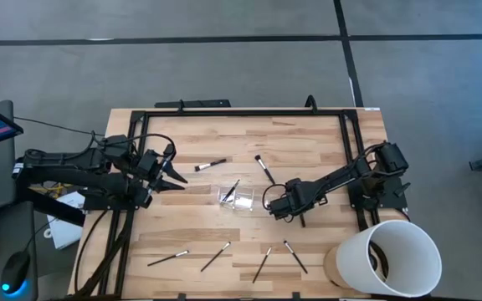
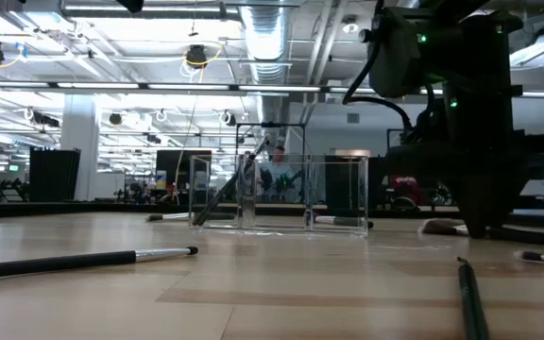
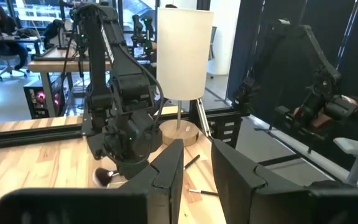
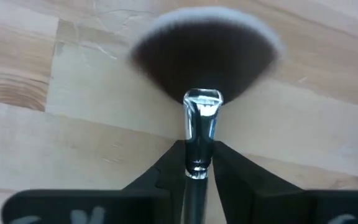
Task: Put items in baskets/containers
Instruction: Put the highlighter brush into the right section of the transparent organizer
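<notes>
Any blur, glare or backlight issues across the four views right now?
Right wrist view: fan brush head soft at its edges, ferrule glints, right gripper fingers pinch the handle. Low view: bright ceiling lights behind, arm silhouetted, clear tray hard to read against the room. Left wrist view: own fingers blurred. High view: evenly lit, table sharp.

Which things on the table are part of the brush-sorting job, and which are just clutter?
Job:
- clear tray, one brush already leaning in it
- fan brush, pinched at the ferrule by the right gripper
- loose brushes: four along the near edge, two beyond the tray

Not part of it:
- white-shaded lamp
- left gripper, idle at the table's left side
</notes>
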### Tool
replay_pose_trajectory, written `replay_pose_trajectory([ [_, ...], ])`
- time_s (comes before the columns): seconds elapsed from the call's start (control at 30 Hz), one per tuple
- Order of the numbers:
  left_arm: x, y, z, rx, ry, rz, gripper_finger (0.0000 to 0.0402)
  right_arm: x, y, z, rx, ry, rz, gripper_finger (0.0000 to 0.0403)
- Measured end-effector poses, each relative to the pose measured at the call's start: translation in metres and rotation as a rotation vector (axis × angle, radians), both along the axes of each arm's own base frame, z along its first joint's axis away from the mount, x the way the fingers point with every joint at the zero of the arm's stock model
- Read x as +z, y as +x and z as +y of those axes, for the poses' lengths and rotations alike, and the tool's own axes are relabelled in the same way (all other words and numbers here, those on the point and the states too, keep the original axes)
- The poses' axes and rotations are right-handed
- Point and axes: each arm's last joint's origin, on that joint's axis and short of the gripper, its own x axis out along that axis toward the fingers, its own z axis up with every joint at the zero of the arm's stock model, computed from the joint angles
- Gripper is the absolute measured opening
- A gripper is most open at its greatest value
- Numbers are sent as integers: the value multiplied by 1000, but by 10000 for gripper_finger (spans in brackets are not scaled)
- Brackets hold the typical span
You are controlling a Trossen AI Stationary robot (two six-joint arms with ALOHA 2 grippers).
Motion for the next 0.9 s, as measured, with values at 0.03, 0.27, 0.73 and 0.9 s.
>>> replay_pose_trajectory([
  [0.03,0,0,0,0,0,0,81,0,0,0,8,-2,0,62],
  [0.27,-2,0,0,0,0,18,81,0,-2,4,74,-22,7,47],
  [0.73,-9,1,-1,-6,0,43,81,81,-11,45,144,-600,-486,49],
  [0.9,-8,0,-1,-5,-16,43,81,91,15,54,288,-753,-665,50],
])
